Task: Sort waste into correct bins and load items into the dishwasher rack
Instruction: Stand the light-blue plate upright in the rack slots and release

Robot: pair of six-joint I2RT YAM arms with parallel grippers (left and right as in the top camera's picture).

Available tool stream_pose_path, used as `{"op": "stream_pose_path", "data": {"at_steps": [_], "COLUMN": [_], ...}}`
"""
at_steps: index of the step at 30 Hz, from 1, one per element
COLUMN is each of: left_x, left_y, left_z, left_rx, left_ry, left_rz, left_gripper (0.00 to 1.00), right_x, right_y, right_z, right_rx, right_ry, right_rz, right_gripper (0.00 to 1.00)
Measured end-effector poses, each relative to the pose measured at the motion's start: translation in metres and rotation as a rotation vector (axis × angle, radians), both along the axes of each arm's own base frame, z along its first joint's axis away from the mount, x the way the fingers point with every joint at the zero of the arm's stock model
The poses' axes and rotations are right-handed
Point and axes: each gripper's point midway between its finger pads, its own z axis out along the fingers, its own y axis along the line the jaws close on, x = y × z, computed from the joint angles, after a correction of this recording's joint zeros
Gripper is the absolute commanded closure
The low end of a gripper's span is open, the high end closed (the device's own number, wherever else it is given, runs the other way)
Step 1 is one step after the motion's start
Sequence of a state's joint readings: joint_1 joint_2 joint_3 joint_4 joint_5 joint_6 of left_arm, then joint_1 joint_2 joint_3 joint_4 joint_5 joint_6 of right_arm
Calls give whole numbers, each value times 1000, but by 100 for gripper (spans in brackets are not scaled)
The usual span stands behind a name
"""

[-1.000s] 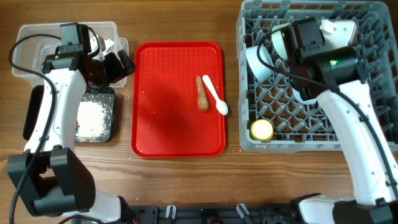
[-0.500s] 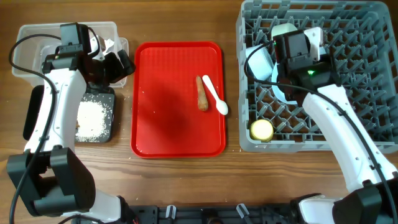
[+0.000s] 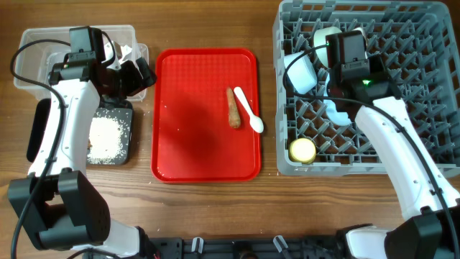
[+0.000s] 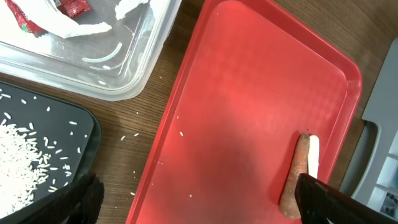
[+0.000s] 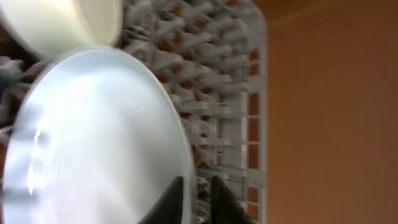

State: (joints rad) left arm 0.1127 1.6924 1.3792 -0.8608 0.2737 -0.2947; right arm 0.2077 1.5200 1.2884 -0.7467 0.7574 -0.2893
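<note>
My right gripper (image 3: 338,83) is over the grey dishwasher rack (image 3: 417,144), shut on the rim of the pale plate (image 3: 338,111), which stands on edge among the pegs. In the right wrist view the fingertips (image 5: 177,199) pinch the plate (image 5: 93,143), with the pale green bowl (image 5: 62,25) above it. The light blue bowl (image 3: 300,72) and yellow cup (image 3: 302,150) are in the rack. My left gripper (image 3: 133,75) is open and empty between the clear tub (image 3: 36,57) and the red tray. The carrot-like stick (image 3: 233,108) and white spoon (image 3: 249,111) lie on that tray. Rice (image 3: 108,137) fills the black tray (image 3: 128,119).
The red serving tray (image 3: 194,122) lies between the bins and the rack. The red-and-white wrapper (image 4: 62,15) lies in the clear tub (image 4: 124,74). Loose rice grains dot the wood and the tray rim (image 4: 180,134). The stick (image 4: 295,180) lies near my left gripper's right finger.
My right arm has carried the plate from the rack's back right toward its left side and lowered it among the pegs. The left arm has not moved.
</note>
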Motion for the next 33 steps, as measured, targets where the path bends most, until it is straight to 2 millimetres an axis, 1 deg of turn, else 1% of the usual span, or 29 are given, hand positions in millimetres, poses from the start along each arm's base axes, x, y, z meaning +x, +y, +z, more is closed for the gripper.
{"op": "stream_pose_path", "data": {"at_steps": [1,2,7,8,10,11,13,14,16,17,18,19,20,21,22,23,24,26,27,29,32,33], "left_x": [0,0,0,0,0,0,0,0,0,0,0,0,0,0,0,0,0,0,0,0,0,0], "left_y": [0,0,0,0,0,0,0,0,0,0,0,0,0,0,0,0,0,0,0,0,0,0], "left_z": [0,0,0,0,0,0,0,0,0,0,0,0,0,0,0,0,0,0,0,0,0,0], "left_rx": [0,0,0,0,0,0,0,0,0,0,0,0,0,0,0,0,0,0,0,0,0,0], "left_ry": [0,0,0,0,0,0,0,0,-1,0,1,0,1,0,0,0,0,0,0,0,0,0], "left_rz": [0,0,0,0,0,0,0,0,0,0,0,0,0,0,0,0,0,0,0,0,0,0], "left_gripper": [0,0,0,0,0,0,0,0,0,0,0,0,0,0,0,0,0,0,0,0,0,0], "right_x": [1,2,9,9,13,14,15,17,24,24,21,16,14,10,4,1,-4,-8,-8,-6,-2,-3], "right_y": [5,9,25,33,54,74,111,131,175,203,216,232,242,257,275,287,303,324,328,333,328,325], "right_z": [-3,-6,-12,-15,-17,-15,-3,9,42,63,70,74,74,69,60,50,34,2,-6,-31,-60,-73], "right_rx": [26,45,179,238,383,502,727,850,1110,1243,1288,1326,1340,1352,1354,1350,1337,1302,1294,1267,1227,1201], "right_ry": [8,15,-30,-27,-35,-45,-72,-99,-157,-173,-167,-152,-141,-114,-76,-47,-5,47,54,72,106,131], "right_rz": [22,40,53,61,96,134,211,255,371,453,486,515,522,526,522,510,490,422,396,319,231,197], "right_gripper": [6,0,0,0,0,0,0,0,0,1,2,4,6,8,10,12,14,18,18,18,18,19]}}
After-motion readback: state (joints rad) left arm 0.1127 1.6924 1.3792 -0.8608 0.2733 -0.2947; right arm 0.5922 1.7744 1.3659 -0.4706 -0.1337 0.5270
